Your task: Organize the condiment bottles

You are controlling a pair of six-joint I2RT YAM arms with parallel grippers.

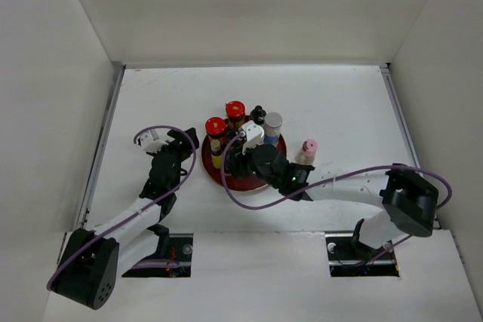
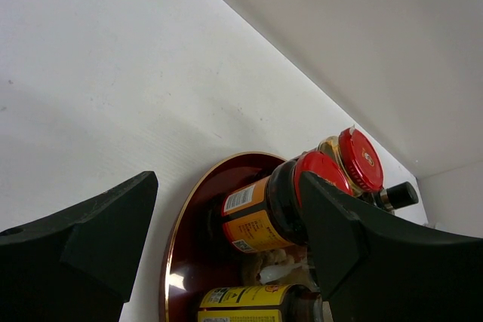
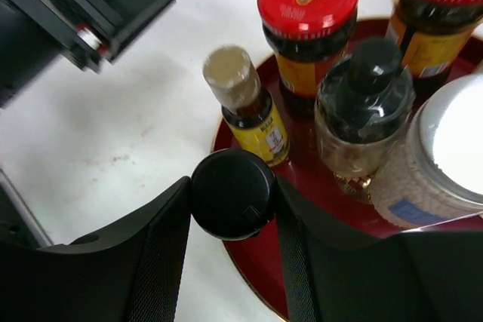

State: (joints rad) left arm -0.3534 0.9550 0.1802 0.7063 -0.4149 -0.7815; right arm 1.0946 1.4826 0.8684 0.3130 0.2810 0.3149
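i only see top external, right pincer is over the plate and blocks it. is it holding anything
Observer: Yes. In the right wrist view the right pincer is shut on a black-capped bottle; only its cap shows.
Operator: left pincer got anything
Observer: No. The left pincer is open and empty, facing a red-capped jar.
Operator: whats right next to the held one
Observer: A yellow-labelled bottle with a tan cap, upright on the dark red plate.
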